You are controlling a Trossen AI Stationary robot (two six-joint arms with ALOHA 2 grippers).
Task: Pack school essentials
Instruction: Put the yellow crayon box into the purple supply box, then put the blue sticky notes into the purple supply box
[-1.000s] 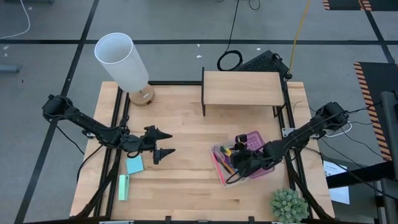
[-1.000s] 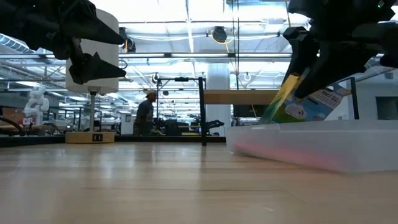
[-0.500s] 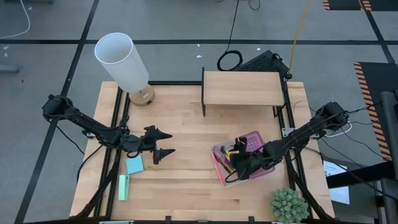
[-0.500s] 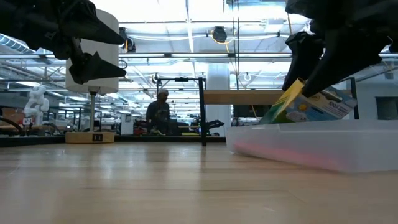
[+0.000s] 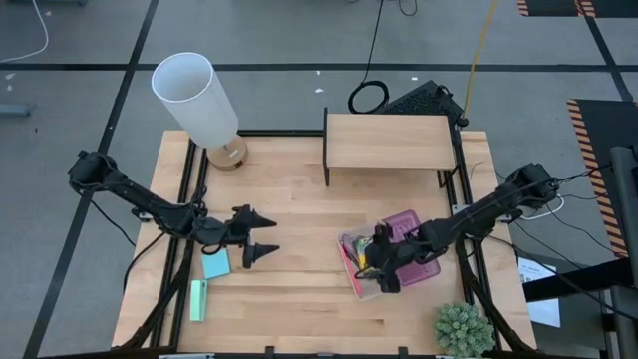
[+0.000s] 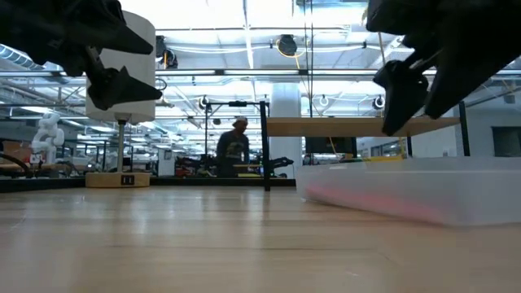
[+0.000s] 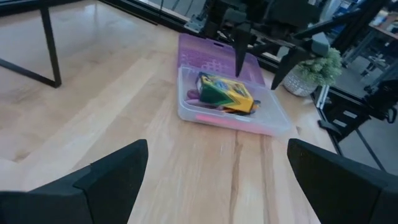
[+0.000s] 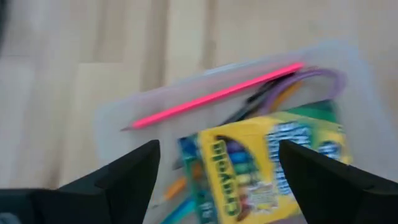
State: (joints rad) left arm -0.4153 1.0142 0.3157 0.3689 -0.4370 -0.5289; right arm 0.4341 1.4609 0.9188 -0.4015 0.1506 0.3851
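We're hovering the right end effector [image 5: 383, 267], spread wide, over the bin [image 7: 272, 124]; dipping could snag the crayon box [image 7: 224, 93].

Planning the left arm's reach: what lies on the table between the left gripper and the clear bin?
Only bare wood, in the high view: left gripper, open, and clear bin have nothing between them.

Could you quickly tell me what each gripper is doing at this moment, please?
Left gripper: open, empty, above the table near the note pad.
Right gripper: open, empty, over the crayon box in the bin.
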